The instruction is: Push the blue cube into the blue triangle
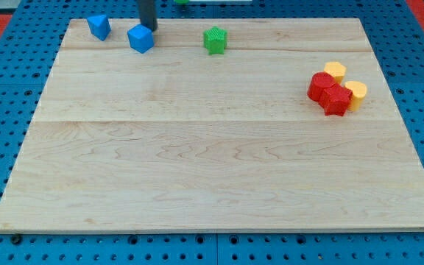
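Pushing the blue cube (141, 38) toward the view's left should drive it into the blue triangle (99, 26) near the top-left; my tip (152, 29) sits just at the cube's upper right, needing a steady leftward line; no claw exists here

No text, label, brand, number or sign can be read on anything here.
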Robot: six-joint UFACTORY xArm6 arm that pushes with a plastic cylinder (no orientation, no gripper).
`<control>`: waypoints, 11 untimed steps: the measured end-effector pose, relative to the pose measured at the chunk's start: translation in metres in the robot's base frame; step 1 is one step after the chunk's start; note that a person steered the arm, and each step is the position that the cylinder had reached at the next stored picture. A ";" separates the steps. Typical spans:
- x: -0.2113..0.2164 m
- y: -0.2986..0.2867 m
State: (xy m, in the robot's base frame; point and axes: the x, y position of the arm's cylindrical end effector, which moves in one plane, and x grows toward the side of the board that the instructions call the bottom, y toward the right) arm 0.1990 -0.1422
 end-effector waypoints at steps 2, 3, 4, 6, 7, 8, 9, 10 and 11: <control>0.003 0.039; 0.033 0.077; 0.058 0.054; 0.057 -0.050; 0.072 -0.075; 0.112 -0.053; 0.120 0.011; 0.117 0.072; 0.097 0.103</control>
